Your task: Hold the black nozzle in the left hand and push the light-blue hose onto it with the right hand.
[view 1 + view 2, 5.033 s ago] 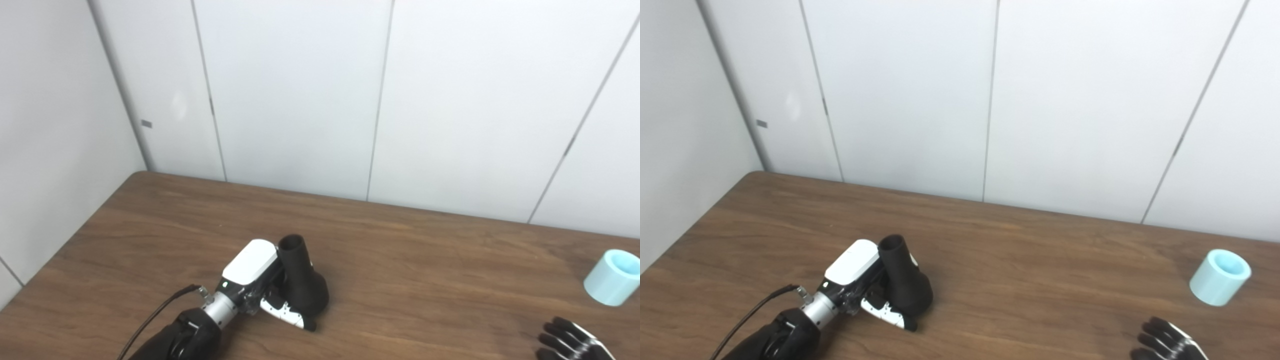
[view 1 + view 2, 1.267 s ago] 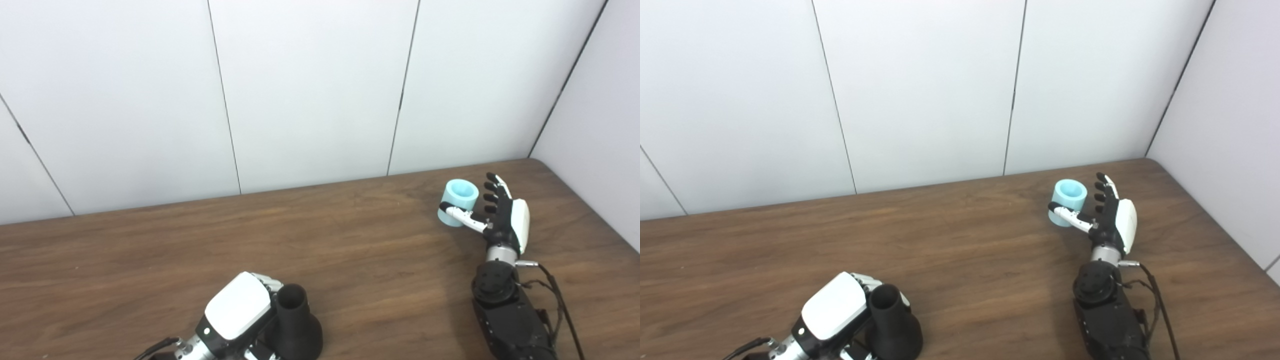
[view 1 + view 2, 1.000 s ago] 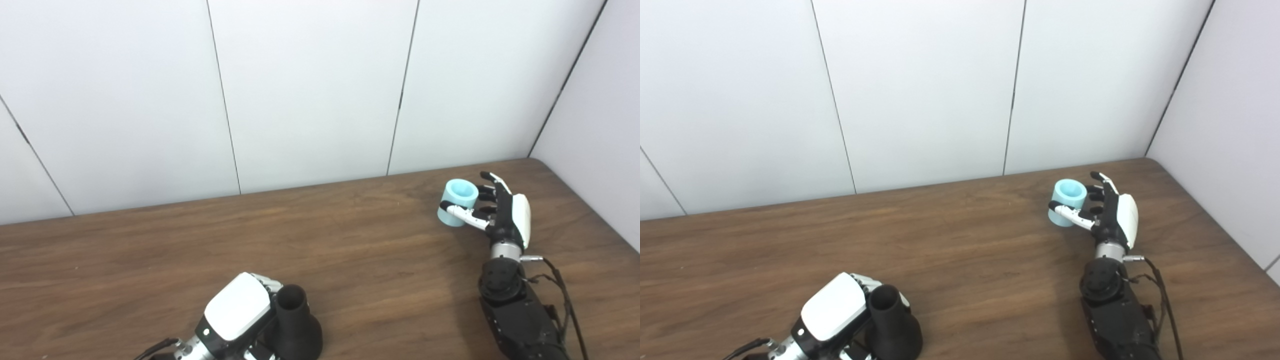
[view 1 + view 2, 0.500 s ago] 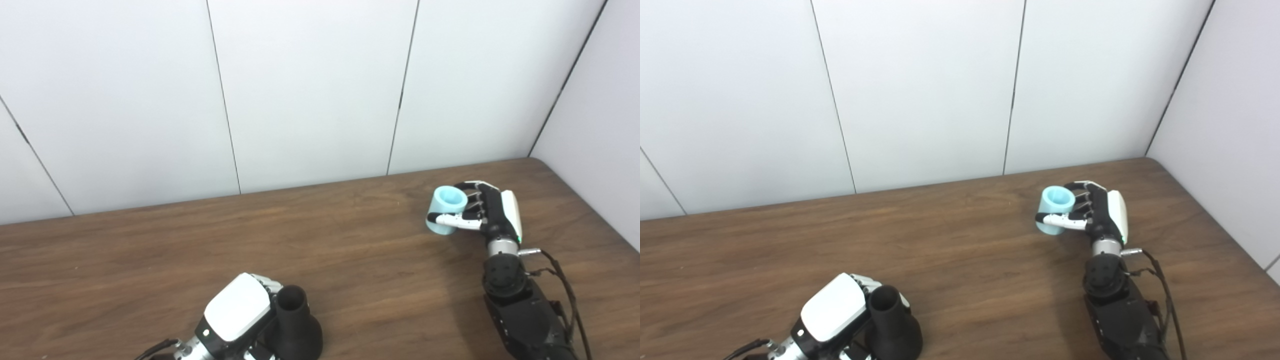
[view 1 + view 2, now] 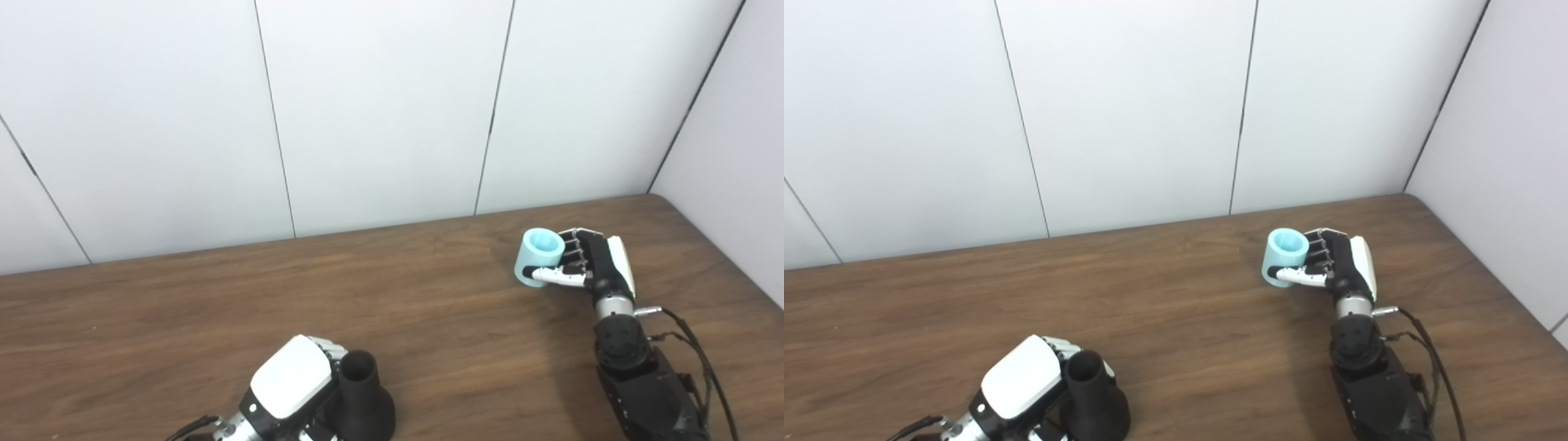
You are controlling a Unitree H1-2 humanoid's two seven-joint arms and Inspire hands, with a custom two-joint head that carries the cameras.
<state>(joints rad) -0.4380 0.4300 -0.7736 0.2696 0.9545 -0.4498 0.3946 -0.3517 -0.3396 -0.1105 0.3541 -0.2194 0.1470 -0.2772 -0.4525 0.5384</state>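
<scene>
Left hand point(image 5: 294, 386), near bottom edge: wrapped around the black nozzle point(image 5: 362, 398), which stands with flared base on the worktop point(image 5: 184, 318) and narrow open neck up, tilted slightly. Grip appears closed on it; fingers mostly hidden behind the body.

Centre: bare wood between the two parts, which are well apart.

Right hand point(image 5: 591, 266), far right: fingers and thumb closed around the light-blue hose point(image 5: 539, 248), a short tube, open end facing up and toward the camera. Whether it is clear of the worktop cannot be told.

Step in hand (judgement): carry the hose across to the nozzle. To do well: keep the grasp firm without squashing the bore, turn the wrist so the opening faces the neck, line up the axes before pushing. Left hand must brace the nozzle against the push. Risk: hose slips or lands off-centre.
</scene>
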